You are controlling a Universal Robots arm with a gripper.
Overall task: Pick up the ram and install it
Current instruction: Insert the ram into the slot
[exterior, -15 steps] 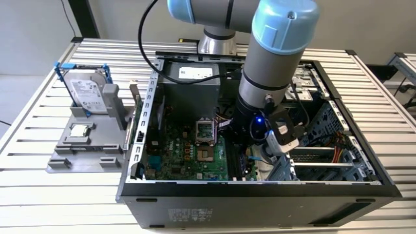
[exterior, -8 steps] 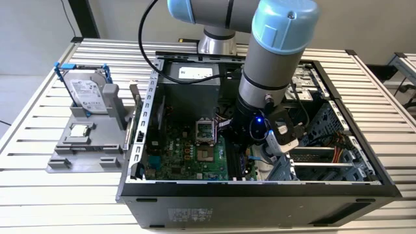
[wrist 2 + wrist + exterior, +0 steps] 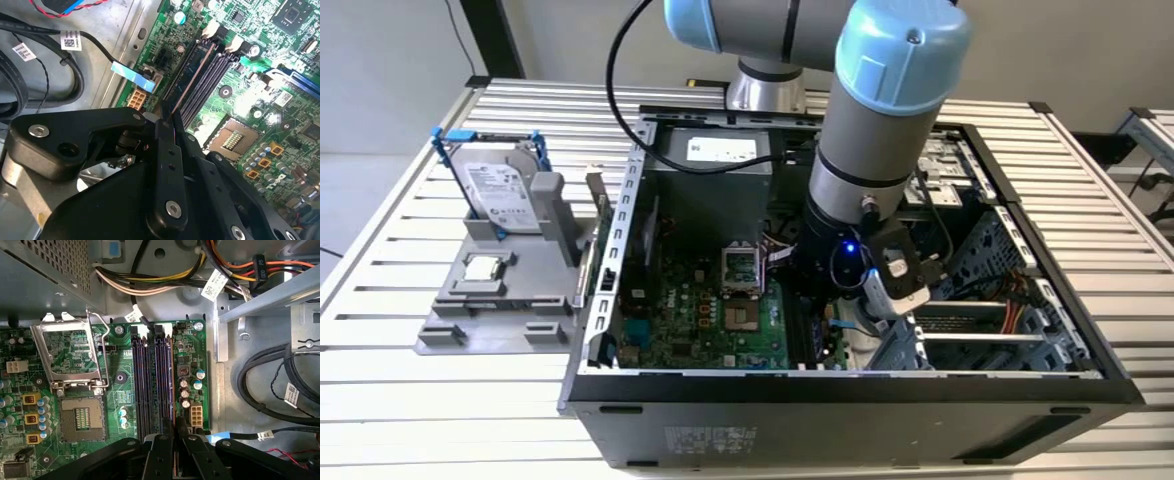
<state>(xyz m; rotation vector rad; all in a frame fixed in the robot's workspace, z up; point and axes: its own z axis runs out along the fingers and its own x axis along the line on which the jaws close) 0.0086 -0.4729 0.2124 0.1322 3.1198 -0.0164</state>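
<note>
Second wrist view: gripper [image 3: 169, 117] clenched on ram [image 3: 192, 75], thin stick poking out from fingertips, sitting in motherboard [image 3: 260, 100] slot.

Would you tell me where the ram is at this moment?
In the first wrist view the ram stands edge-on along the memory slot nearest the white connector on the motherboard, its middle pinched in the gripper.
</note>
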